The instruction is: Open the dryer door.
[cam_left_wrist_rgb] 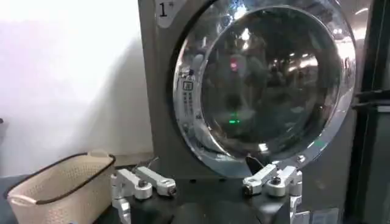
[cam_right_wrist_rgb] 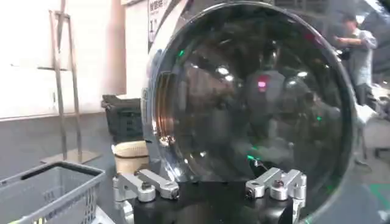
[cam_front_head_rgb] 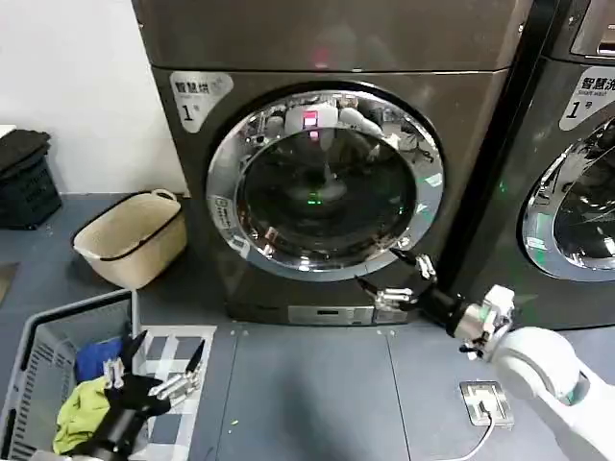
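Observation:
The dryer [cam_front_head_rgb: 327,58] fills the middle of the head view, with a grey "1" badge [cam_front_head_rgb: 197,96] at its upper left. The dryer door [cam_front_head_rgb: 325,182], a chrome ring around dark glass, lies flush against the front. My right gripper [cam_front_head_rgb: 386,273] is open just in front of the ring's lower right edge, nothing between its fingers. The right wrist view has the door glass [cam_right_wrist_rgb: 256,91] close behind the right gripper [cam_right_wrist_rgb: 210,190]. My left gripper [cam_front_head_rgb: 165,353] hangs open and low at the left, far from the door. In the left wrist view the left gripper [cam_left_wrist_rgb: 207,189] faces the door [cam_left_wrist_rgb: 268,79].
A beige laundry basket [cam_front_head_rgb: 130,238] stands on the floor left of the dryer. A grey basket [cam_front_head_rgb: 58,375] with clothes sits under my left arm. A darker twin machine [cam_front_head_rgb: 577,163] stands at the right. A floor socket plate [cam_front_head_rgb: 485,401] lies near my right arm.

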Available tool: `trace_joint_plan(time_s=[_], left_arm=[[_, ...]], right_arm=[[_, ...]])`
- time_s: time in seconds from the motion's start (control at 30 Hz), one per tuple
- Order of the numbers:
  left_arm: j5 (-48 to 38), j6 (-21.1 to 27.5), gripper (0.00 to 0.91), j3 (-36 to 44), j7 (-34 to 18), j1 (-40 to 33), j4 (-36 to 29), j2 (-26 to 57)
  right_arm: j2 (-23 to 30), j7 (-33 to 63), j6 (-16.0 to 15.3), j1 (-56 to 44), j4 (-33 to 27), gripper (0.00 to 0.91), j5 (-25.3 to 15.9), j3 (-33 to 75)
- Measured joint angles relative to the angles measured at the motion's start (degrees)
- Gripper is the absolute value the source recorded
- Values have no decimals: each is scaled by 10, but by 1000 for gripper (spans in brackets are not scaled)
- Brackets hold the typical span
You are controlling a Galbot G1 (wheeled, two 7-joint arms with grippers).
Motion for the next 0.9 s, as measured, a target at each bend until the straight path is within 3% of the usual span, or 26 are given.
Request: trace_joint_plan(time_s=[0.9], left_arm=[[3, -1, 907, 2, 6, 3, 0, -6]], right_arm=[[90, 0, -4, 238, -116, 907, 11, -230]])
